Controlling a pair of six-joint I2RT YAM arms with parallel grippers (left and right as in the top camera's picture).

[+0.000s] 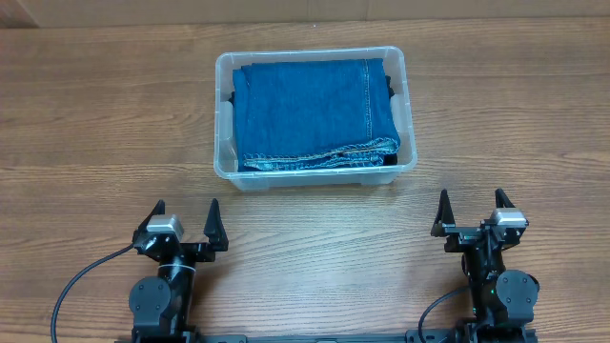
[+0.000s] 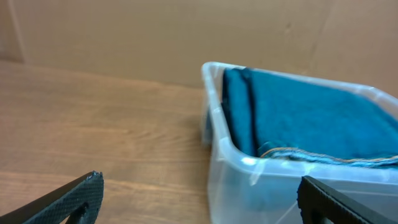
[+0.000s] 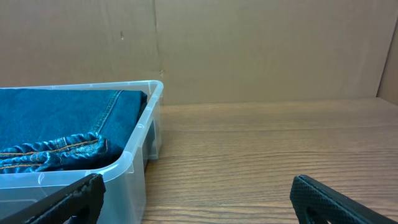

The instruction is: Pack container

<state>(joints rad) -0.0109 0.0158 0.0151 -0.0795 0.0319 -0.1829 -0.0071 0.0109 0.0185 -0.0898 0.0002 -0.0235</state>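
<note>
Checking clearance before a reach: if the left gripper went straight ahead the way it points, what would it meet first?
Probably the near corner of the container, which sits just right of the midline of the left gripper. Left of that corner lies only table. Depth is unclear.

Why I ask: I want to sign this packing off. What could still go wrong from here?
1. The folded jeans fill the container close to its rim, with the hems bunched at the front wall; they might spring up or snag if it is moved.
2. The left arm's fingers and right arm's fingers stand open and empty just short of that wall; a careless forward reach could shove the light-looking container across the table.
</note>
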